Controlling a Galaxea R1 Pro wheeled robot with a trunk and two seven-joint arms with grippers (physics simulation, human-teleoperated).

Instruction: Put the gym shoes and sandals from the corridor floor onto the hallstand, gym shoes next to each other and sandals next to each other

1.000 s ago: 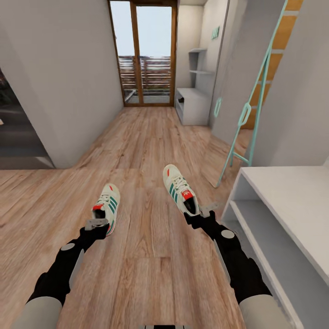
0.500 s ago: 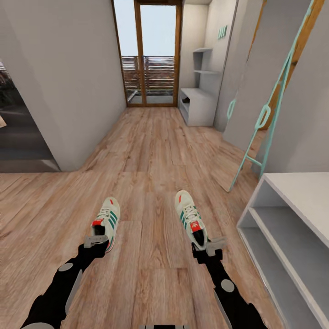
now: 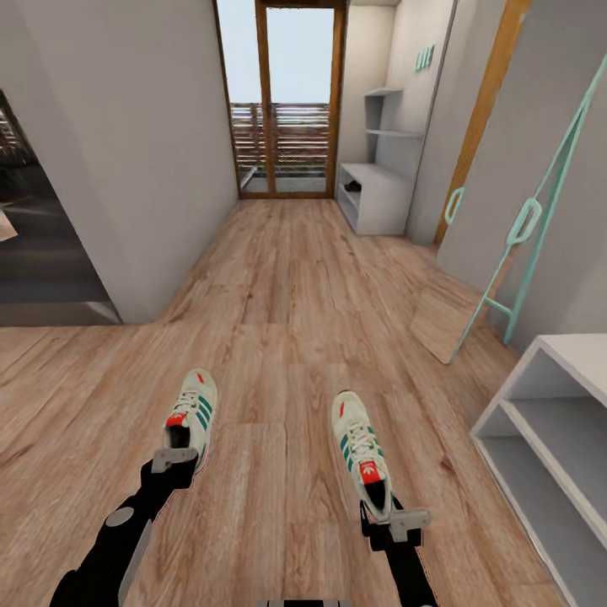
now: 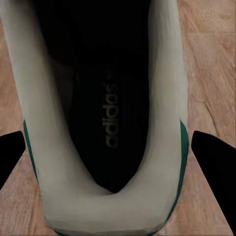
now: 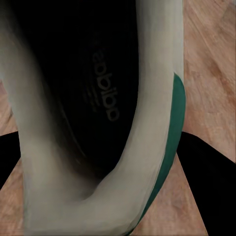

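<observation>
Each gripper holds one white gym shoe with green stripes by its heel, above the corridor floor [image 3: 287,278]. My left gripper [image 3: 173,460] is shut on the left gym shoe [image 3: 194,415]. My right gripper [image 3: 393,519] is shut on the right gym shoe [image 3: 361,451]. In the left wrist view the shoe's heel rim [image 4: 162,98] sits between dark fingertips [image 4: 214,155]. The right wrist view shows the other shoe's rim [image 5: 152,123] the same way. The light-grey hallstand [image 3: 377,199] with stepped wall shelves stands far down the corridor on the right. The sandals are in view, small and far off at the hallstand.
A plain low white bench [image 3: 548,421] with open shelves stands close at my right. A teal ladder-like frame [image 3: 523,244] leans on the right wall. A grey wall corner [image 3: 135,169] juts in at left. Glass doors [image 3: 282,101] close the corridor's end.
The whole view has shifted as the camera moved: the white bench slid right and the corridor opened ahead. Both grippers, still holding the shoes, now sit lower and closer to my body.
</observation>
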